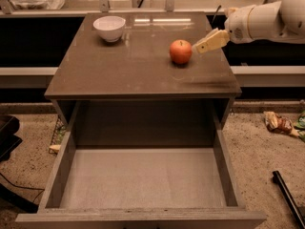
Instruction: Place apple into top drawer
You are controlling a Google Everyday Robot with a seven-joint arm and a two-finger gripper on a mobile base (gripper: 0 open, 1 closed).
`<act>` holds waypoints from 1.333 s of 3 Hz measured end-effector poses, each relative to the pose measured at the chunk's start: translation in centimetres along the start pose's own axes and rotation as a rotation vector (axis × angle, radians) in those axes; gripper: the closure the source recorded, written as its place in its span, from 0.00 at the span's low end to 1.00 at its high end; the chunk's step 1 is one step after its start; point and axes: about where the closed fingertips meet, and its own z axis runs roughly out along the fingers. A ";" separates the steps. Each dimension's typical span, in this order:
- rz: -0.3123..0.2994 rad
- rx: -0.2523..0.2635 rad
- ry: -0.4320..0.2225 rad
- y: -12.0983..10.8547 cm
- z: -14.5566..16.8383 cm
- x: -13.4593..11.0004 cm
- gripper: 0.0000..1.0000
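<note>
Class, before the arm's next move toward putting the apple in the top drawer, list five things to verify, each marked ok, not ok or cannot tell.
1. Top drawer pulled open: ok.
2. Apple standing on the cabinet top: ok.
3. Gripper close beside the apple: ok.
4. Gripper touching the apple: cannot tell.
5. White bowl well apart from the apple: ok.
</note>
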 end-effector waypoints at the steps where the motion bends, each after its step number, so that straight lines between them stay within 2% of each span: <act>1: 0.052 -0.045 -0.017 0.4 3.4 1.8 0.00; 2: 0.103 -0.091 -0.043 1.6 5.6 3.1 0.00; 3: 0.142 -0.151 -0.086 3.4 7.3 3.3 0.00; 4: 0.160 -0.222 -0.137 5.5 8.9 2.1 0.00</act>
